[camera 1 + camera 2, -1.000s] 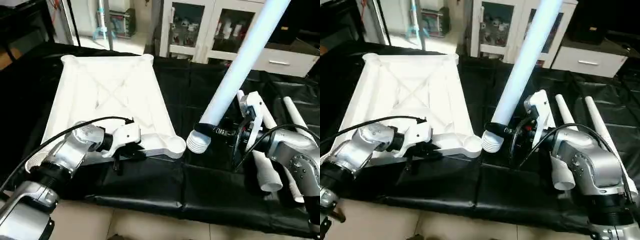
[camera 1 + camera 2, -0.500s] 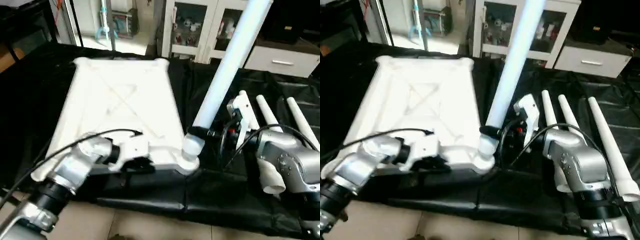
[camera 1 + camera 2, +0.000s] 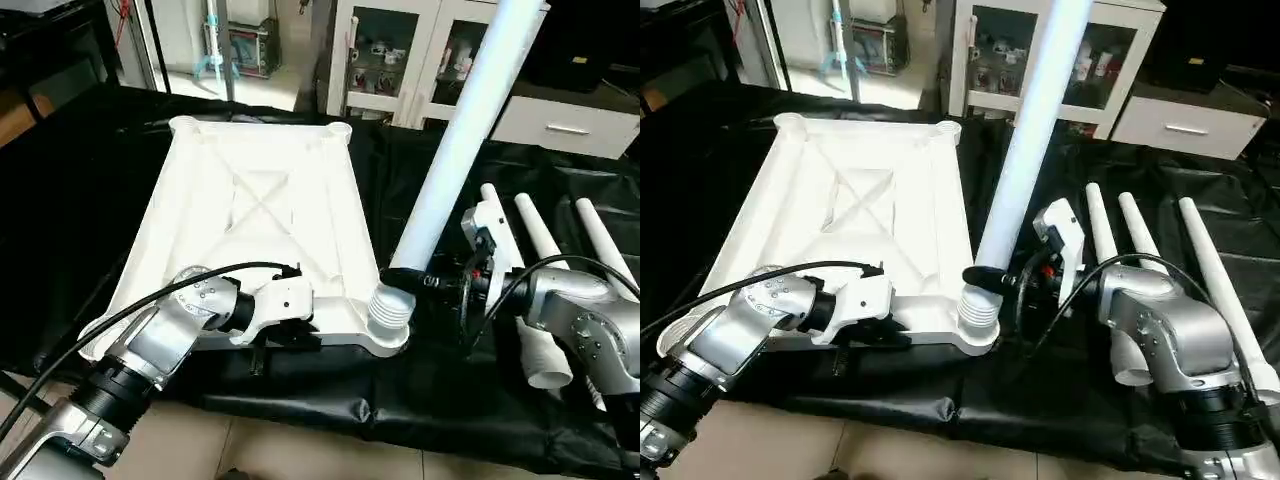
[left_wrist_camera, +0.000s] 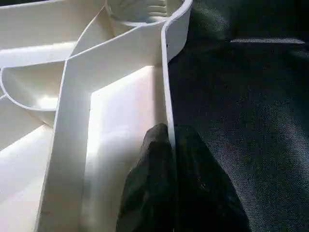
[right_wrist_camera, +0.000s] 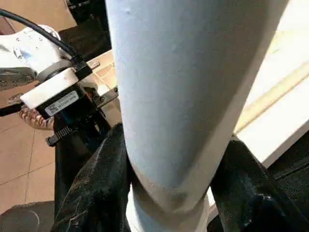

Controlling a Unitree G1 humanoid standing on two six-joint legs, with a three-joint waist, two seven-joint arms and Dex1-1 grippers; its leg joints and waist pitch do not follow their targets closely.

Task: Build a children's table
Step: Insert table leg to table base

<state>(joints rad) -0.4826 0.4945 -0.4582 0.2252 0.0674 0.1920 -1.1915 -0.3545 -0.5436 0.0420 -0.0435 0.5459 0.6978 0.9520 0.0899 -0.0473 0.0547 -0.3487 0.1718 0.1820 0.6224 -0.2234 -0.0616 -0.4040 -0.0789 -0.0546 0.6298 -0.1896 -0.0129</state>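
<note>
Leg (image 3: 455, 145) now stands with its threaded end in the tabletop's (image 3: 260, 200) lower-right socket, right fingers (image 5: 96, 179) clamped around it; left fingers (image 4: 154, 193) pinch the tabletop rim.

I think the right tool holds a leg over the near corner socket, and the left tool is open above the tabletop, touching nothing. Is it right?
Not quite. The left tool is shut on the tabletop rim, as the left wrist view shows. The right tool does hold the leg there.

White tube leg (image 5: 178, 96) filling the view, right gripper (image 5: 169, 193) w/ black fingers (image 5: 91, 193) clamped either side, tabletop (image 5: 280, 121) edge behind, left gripper (image 5: 72, 125) beside it, tan floor (image 5: 24, 145) beyond.
</note>
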